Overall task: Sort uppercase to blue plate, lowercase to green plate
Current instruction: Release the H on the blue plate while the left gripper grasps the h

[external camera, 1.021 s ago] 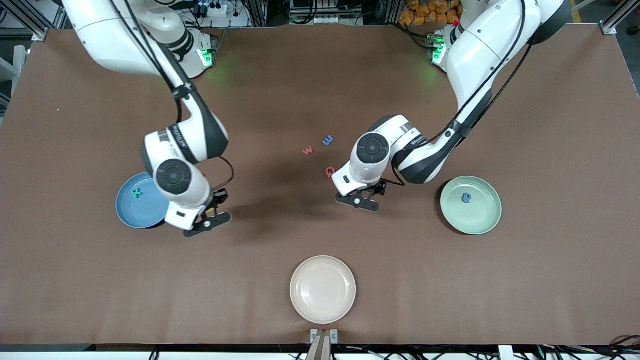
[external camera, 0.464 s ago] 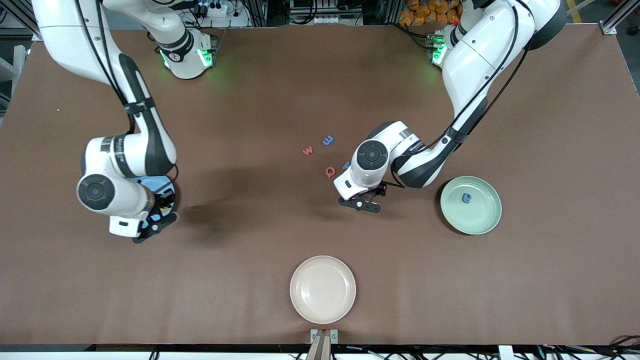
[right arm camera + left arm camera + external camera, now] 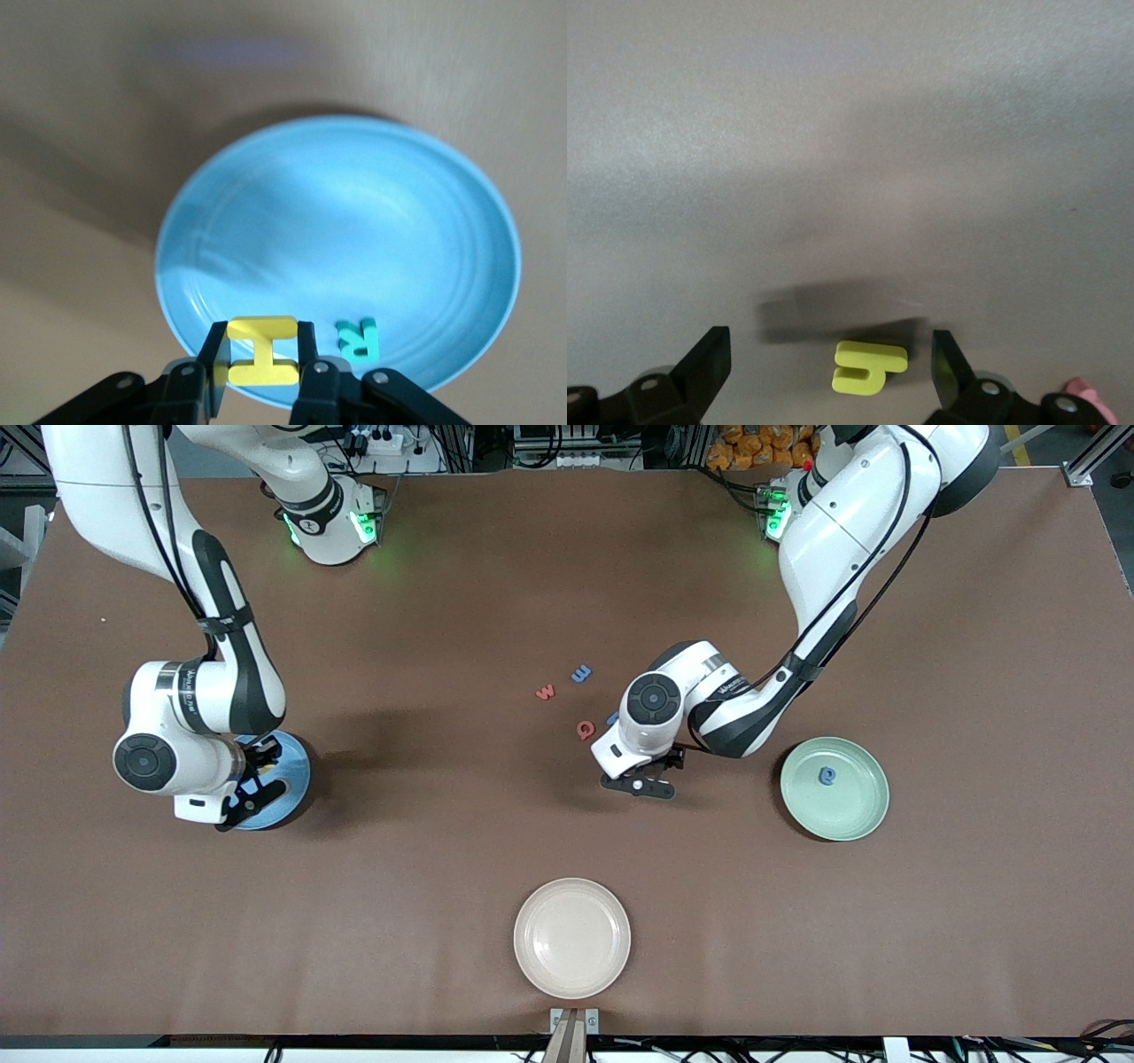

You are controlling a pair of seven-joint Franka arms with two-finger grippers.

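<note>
A yellow H [image 3: 262, 351], a flat foam capital with squared bars, is pinched between the right gripper [image 3: 262, 354] fingers and hangs over the blue plate [image 3: 354, 221], a round, shallow, matte dish with faint rings and a raised rim. A teal R [image 3: 358, 337] of the same foam lies flat in that plate, near its rim. A second ago the right gripper was over bare table beside the blue plate on the side toward the table's middle; it has since swung across and now sits over the plate [image 3: 292, 766], hiding most of it from the front camera. The left gripper [image 3: 833, 367] has barely shifted, staying low over the brown table [image 3: 496, 584] with its black fingers spread wide around a small yellow y-like letter [image 3: 868, 367], which lies flat between them untouched. At about ten o'clock from the left gripper [image 3: 636, 785] in the front view lie a red Q [image 3: 585, 730], a smaller red w [image 3: 545, 692] and a blue W [image 3: 581, 674], all unmoved. The pale mint green plate [image 3: 855, 815], at the left arm's end, holds one rounded blue e-like letter [image 3: 827, 776]. A cream plate [image 3: 572, 937], smooth and round, sits nearest the front camera at six o'clock.
</note>
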